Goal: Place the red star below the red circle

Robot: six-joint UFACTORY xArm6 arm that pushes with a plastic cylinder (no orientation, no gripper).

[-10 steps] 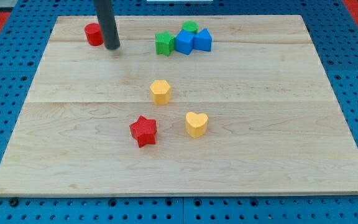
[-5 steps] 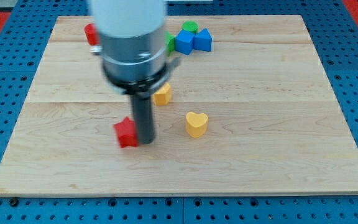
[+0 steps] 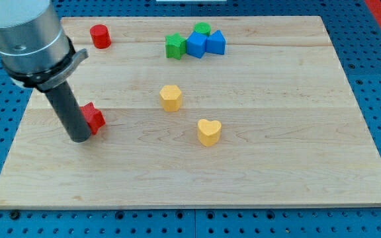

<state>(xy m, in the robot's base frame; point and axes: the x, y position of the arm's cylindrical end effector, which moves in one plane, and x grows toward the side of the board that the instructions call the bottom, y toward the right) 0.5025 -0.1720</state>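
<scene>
The red star (image 3: 94,118) lies at the left of the wooden board (image 3: 276,165), partly hidden behind the rod. My tip (image 3: 79,138) rests on the board just left of and below the star, touching it. The red circle (image 3: 100,36) stands near the view's top left, well above the star and slightly to its right.
A green star (image 3: 174,46), a green round block (image 3: 202,28) and two blue blocks (image 3: 196,45) (image 3: 216,42) cluster at the top middle. A yellow hexagon (image 3: 170,97) and a yellow heart (image 3: 209,131) sit mid-board. The arm's grey body (image 3: 25,36) covers the top left corner.
The rod came down from beside the red circle to the red star and swept left with it. The star has moved from mid-board to the left side.
</scene>
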